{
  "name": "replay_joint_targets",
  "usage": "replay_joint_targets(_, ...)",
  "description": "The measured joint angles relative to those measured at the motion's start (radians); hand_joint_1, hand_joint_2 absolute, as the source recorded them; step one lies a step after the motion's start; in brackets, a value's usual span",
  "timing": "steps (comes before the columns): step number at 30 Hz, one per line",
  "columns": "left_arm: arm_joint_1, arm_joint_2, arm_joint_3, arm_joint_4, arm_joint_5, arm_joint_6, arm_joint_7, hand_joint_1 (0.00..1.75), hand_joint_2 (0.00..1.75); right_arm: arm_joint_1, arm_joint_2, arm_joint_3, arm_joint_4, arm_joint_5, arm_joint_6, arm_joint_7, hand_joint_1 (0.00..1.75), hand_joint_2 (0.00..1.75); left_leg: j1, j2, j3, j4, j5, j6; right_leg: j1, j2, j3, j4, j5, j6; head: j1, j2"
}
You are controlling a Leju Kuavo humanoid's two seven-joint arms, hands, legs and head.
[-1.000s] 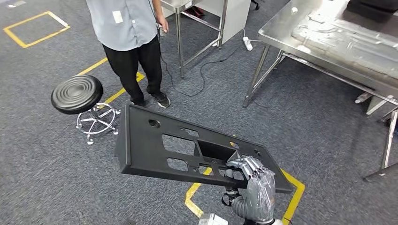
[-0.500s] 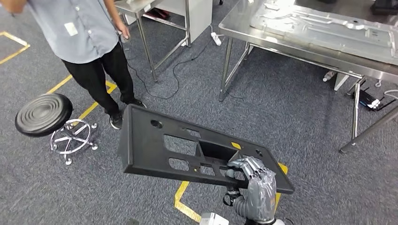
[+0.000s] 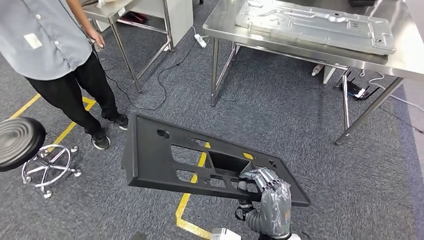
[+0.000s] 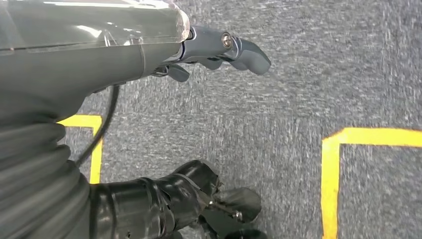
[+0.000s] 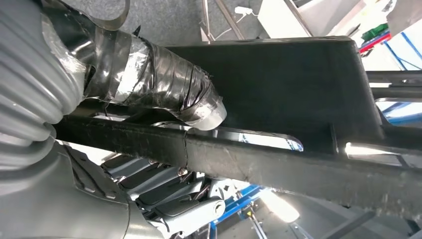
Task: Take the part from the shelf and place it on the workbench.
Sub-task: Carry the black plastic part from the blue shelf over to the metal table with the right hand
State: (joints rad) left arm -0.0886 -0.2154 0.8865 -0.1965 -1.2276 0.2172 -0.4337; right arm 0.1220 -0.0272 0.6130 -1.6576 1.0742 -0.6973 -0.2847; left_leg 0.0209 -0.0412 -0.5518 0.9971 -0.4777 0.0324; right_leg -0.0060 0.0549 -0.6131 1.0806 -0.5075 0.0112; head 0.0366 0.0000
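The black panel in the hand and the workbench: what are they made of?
The large black panel with cut-outs looks like moulded matte plastic: dull, no glare. The shiny silver workbench seems stainless steel, mirror-like with thin metal legs. The right hand holds the panel.

Bright even overhead light; glare on steel workbench [image 3: 305,42]; sharp.

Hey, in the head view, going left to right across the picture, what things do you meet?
Black stool → person → black part → right hand gripping the part's near edge → workbench leg.
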Motion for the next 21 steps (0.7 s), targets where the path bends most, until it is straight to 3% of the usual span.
replay_joint_targets(2,0.003,0.0,0.0,0.0,-0.001,-0.004,0.0,0.0,1.75,-0.002,-0.002,0.001,0.0,0.0,0.0,0.0,1.75,1.75,-0.001,0.014,0.001,-0.002,0.001,0.006,-0.002,-0.038,-0.056,0.12,-0.064,0.006,0.002,0.0)
replay_joint_targets(3,0.005,0.0,0.0,0.0,-0.001,-0.004,0.0,0.0,1.75,-0.003,-0.003,0.002,0.001,0.0,0.0,0.0,1.75,1.75,-0.001,0.022,0.001,-0.001,0.0,0.006,-0.004,-0.042,-0.087,0.182,-0.087,0.009,0.002,0.0)
replay_joint_targets(4,0.006,0.0,0.0,0.0,-0.001,-0.005,0.0,0.0,1.75,-0.003,-0.004,0.002,0.003,0.0,0.0,0.0,1.75,1.75,-0.001,0.028,0.001,-0.001,-0.001,0.006,-0.006,-0.044,-0.104,0.217,-0.092,0.011,0.002,0.0)
replay_joint_targets(5,0.007,0.0,0.0,0.0,-0.001,-0.006,0.0,0.0,1.75,-0.003,-0.005,0.002,0.004,0.0,0.0,0.001,1.75,1.75,-0.001,0.033,0.002,0.0,-0.002,0.005,-0.009,-0.045,-0.103,0.213,-0.077,0.013,0.002,0.0)
replay_joint_targets(6,0.007,0.0,0.0,0.0,-0.001,-0.008,0.0,0.0,1.75,-0.003,-0.006,0.002,0.006,0.0,0.0,0.002,1.75,1.75,-0.001,0.037,0.003,0.002,-0.003,0.003,-0.012,-0.047,-0.082,0.171,-0.047,0.014,0.002,0.0)
replay_joint_targets(8,0.006,0.0,0.0,0.0,-0.002,-0.014,0.0,0.0,1.75,-0.004,-0.006,0.003,0.009,-0.001,0.0,0.004,1.75,1.75,-0.003,0.04,0.004,0.007,-0.009,-0.005,-0.013,-0.053,-0.01,0.033,0.013,0.013,0.002,0.0)
replay_joint_targets(10,0.005,0.0,0.0,0.0,-0.003,-0.02,0.001,0.0,1.75,-0.007,-0.007,0.005,0.011,-0.002,0.0,0.007,1.75,1.75,-0.006,0.041,0.003,0.012,-0.013,-0.016,-0.008,-0.054,0.027,-0.043,0.032,0.006,0.002,0.0)
replay_joint_targets(14,0.003,0.0,0.0,0.0,-0.005,-0.024,0.003,0.0,1.75,-0.01,-0.01,0.015,0.017,-0.003,0.0,0.009,1.75,1.75,-0.004,0.042,-0.002,0.025,-0.027,-0.038,-0.009,-0.05,0.026,-0.052,0.036,-0.017,0.001,0.0)
replay_joint_targets(16,0.002,0.0,0.0,0.0,-0.005,-0.024,0.004,0.0,1.75,-0.012,-0.01,0.018,0.018,-0.003,0.0,0.01,1.75,1.75,-0.002,0.042,-0.039,0.108,-0.079,-0.045,-0.011,-0.052,0.026,-0.056,0.039,-0.029,0.0,0.0)
replay_joint_targets(18,0.003,0.001,0.0,0.0,-0.005,-0.025,0.004,0.0,1.75,-0.013,-0.011,0.02,0.02,-0.003,0.0,0.012,1.75,1.75,-0.002,0.042,-0.102,0.241,-0.142,-0.048,-0.007,-0.052,0.023,-0.055,0.039,-0.034,-0.001,0.0)
replay_joint_targets(19,0.004,0.001,0.0,0.0,-0.005,-0.025,0.004,0.0,1.75,-0.013,-0.012,0.02,0.022,-0.004,0.0,0.014,1.75,1.75,-0.002,0.042,-0.123,0.286,-0.155,-0.049,-0.005,-0.05,0.023,-0.055,0.039,-0.035,-0.001,0.0)
replay_joint_targets(20,0.005,0.001,0.0,0.0,-0.005,-0.025,0.004,0.0,1.75,-0.013,-0.013,0.021,0.024,-0.004,0.0,0.016,1.75,1.75,-0.002,0.042,-0.128,0.297,-0.147,-0.047,-0.003,-0.047,0.022,-0.055,0.039,-0.035,-0.001,0.0)
replay_joint_targets(21,0.005,0.001,0.0,0.0,-0.005,-0.025,0.004,0.0,1.75,-0.013,-0.014,0.021,0.026,-0.005,0.0,0.017,1.75,1.75,-0.002,0.04,-0.113,0.267,-0.121,-0.044,-0.002,-0.042,0.023,-0.054,0.039,-0.035,-0.001,0.0)
